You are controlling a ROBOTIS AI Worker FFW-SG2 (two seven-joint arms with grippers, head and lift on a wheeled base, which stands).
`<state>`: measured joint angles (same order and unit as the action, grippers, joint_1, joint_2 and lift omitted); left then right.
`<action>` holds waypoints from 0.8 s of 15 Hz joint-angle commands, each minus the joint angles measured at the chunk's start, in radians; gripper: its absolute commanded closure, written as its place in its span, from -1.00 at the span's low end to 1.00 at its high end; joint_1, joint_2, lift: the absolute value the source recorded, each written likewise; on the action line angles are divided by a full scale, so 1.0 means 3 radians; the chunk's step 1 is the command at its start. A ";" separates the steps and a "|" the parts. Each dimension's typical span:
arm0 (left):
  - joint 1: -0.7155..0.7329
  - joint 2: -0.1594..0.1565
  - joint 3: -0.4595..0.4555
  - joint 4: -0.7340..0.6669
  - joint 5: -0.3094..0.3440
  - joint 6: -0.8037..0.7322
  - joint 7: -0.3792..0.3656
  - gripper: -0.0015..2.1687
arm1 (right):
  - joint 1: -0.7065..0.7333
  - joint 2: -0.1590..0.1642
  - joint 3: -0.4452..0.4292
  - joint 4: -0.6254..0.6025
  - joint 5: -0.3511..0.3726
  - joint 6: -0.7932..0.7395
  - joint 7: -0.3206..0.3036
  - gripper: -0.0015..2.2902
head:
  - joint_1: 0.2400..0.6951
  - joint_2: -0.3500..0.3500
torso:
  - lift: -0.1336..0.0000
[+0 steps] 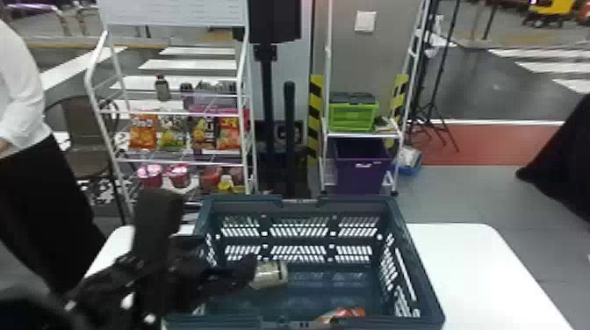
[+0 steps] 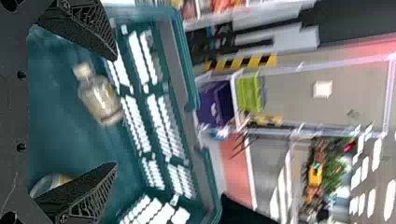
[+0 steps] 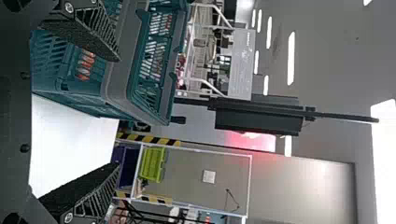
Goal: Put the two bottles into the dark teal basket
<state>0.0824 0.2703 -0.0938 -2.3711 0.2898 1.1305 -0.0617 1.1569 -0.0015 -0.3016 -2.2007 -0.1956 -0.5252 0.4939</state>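
- Head view: your left hand reaches in over the left side of the dark teal basket, which sits on the white counter. Its dark fingers cover one end of the bottle; you see the other end, inside the basket, just past the tips and pointing toward its right wall. A second bottle, orange and white, is partly cut off by the basket's near wall.
- Left wrist view: your left hand is released, fingers parted. The bottle is in the basket, beyond the gap and nearer one finger. Its long axis slants, cap toward the basket's near left, base toward its far right. Whether it touches the basket's floor, you can't tell. One finger partly hides a pale, rounded thing that you can't make out.
- Right wrist view: your right hand is beside the basket, on its right, fingers spread and grasping nothing. One finger covers part of the basket.
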 commanded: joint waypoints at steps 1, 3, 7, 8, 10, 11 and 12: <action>0.0687 0.0035 0.0343 -0.0477 0.0041 -0.0334 0.0154 -0.92 | -0.0047 0.0008 0.0029 -0.0278 0.0110 0.0613 0.0000 -0.92 | 0.14 0.00 | 1.00; 0.1121 -0.0027 0.0527 -0.0722 0.0041 -0.0488 0.0257 -0.92 | -0.0073 0.0008 0.0065 -0.0467 0.0151 0.1094 0.0000 -0.92 | 0.14 0.00 | 1.00; 0.2190 -0.0149 0.0400 -0.0605 -0.0260 -0.3024 0.0436 -0.91 | -0.0098 0.0008 0.0059 -0.0498 0.0125 0.1247 0.0010 -0.93 | 0.14 0.00 | 1.00; 0.2451 -0.0185 0.0277 -0.0441 -0.0455 -0.3719 0.0497 -0.91 | -0.0093 0.0008 0.0049 -0.0503 0.0095 0.1309 0.0010 -0.93 | 0.14 0.00 | 1.00; 0.2742 -0.0472 0.0236 -0.0185 -0.0654 -0.4159 0.0446 -0.91 | -0.0103 0.0008 0.0034 -0.0488 0.0049 0.1299 0.0062 -0.93 | 0.14 0.00 | 1.00; 0.2829 -0.0538 0.0210 -0.0073 -0.0710 -0.4241 0.0451 -0.91 | -0.0129 0.0008 0.0039 -0.0488 0.0049 0.1329 0.0062 -0.93 | 0.14 0.00 | 1.00; 0.2890 -0.0548 0.0134 0.0034 -0.0802 -0.4394 0.0528 -0.91 | -0.0149 0.0008 0.0044 -0.0488 0.0049 0.1329 0.0062 -0.93 | 0.14 0.00 | 1.00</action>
<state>0.9159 0.1247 -0.0316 -2.4073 0.0824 -0.1281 0.0861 1.1206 -0.0015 -0.2892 -2.3480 -0.1798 -0.1299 0.5127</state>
